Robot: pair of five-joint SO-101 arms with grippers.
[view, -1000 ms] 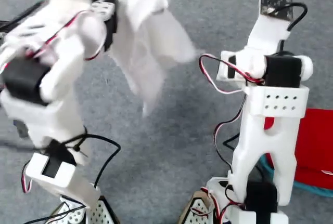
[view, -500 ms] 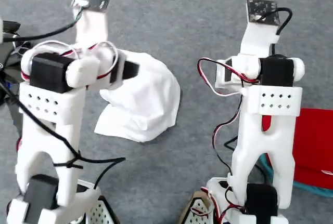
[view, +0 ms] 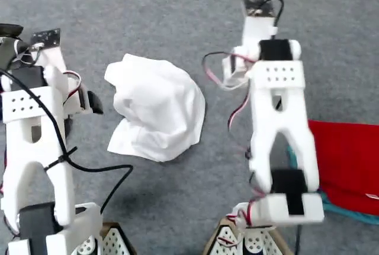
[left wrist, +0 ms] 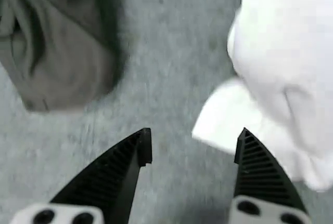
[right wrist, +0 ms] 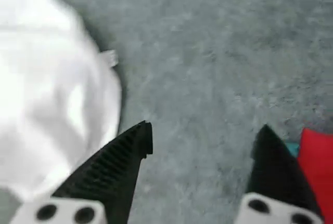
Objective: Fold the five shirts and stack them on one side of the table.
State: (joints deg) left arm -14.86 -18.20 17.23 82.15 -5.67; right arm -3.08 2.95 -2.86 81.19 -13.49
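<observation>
Near the middle of the table (view: 177,18), the white shirt (view: 157,107) lies in a crumpled heap, so the left tool (left wrist: 195,135) and the right tool (right wrist: 205,128), both spread wide and empty, should each pinch one corner and gently pull it flat before any fold.

Plain white shirt (view: 157,110), red shirt (view: 349,160) — grey table (view: 177,24)

The worktop (view: 177,18) has a grey, matt, felt-like cover with a fine nap. The white shirt (view: 157,107) is soft matt cloth, rumpled; the red shirt (view: 346,160) and the drab grey shirt (left wrist: 52,52) are matt cloth too. The left arm (view: 32,125) and right arm (view: 278,107) are smooth white plastic with a faint sheen. The left tool (left wrist: 194,135) and right tool (right wrist: 205,128) are black matt plastic, ribbed on the inner faces that show
</observation>
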